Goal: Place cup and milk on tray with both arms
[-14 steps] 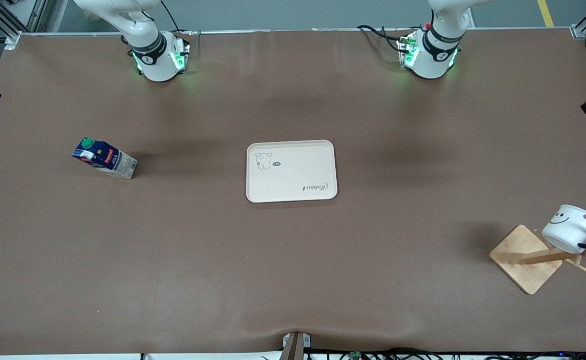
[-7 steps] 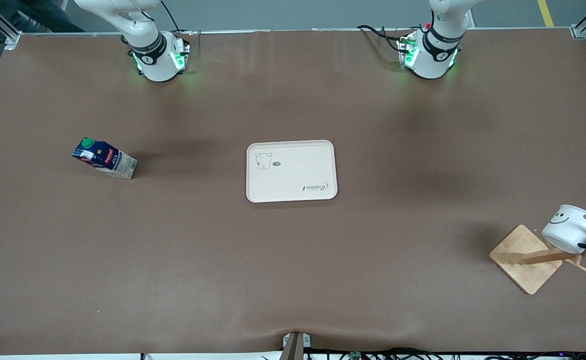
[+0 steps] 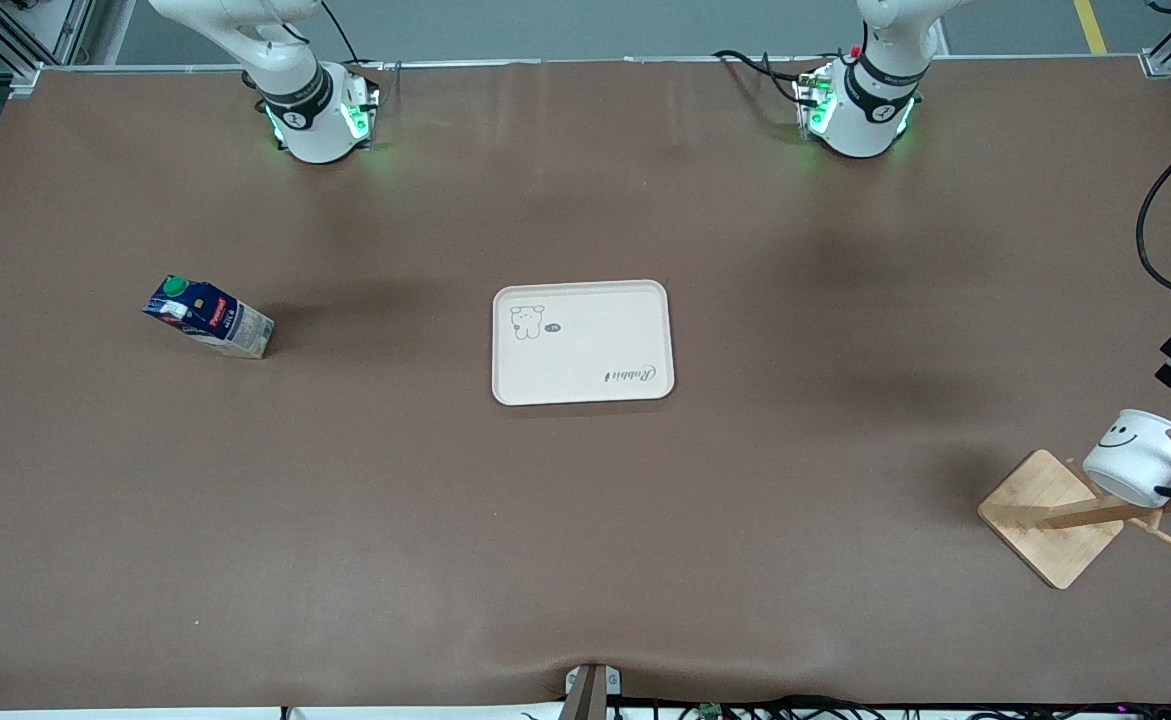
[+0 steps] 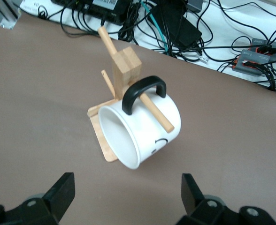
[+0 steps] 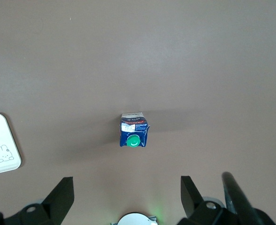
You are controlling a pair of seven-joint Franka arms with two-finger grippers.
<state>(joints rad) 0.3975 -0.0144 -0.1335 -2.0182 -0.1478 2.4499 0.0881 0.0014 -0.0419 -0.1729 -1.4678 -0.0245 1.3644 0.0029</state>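
Table: brown surface.

Tray: cream, lying flat mid-table, nothing on it.

Wooden rack: square base, at the left arm's end of the table, nearer the front camera than the tray.

Milk: upright on the table toward the right arm's end, well apart from the tray.

Cup: hung by its handle on a rack peg, tilted.

Left gripper: fingers spread, empty, above the cup.

Right gripper: fingers spread, empty, high over the milk.
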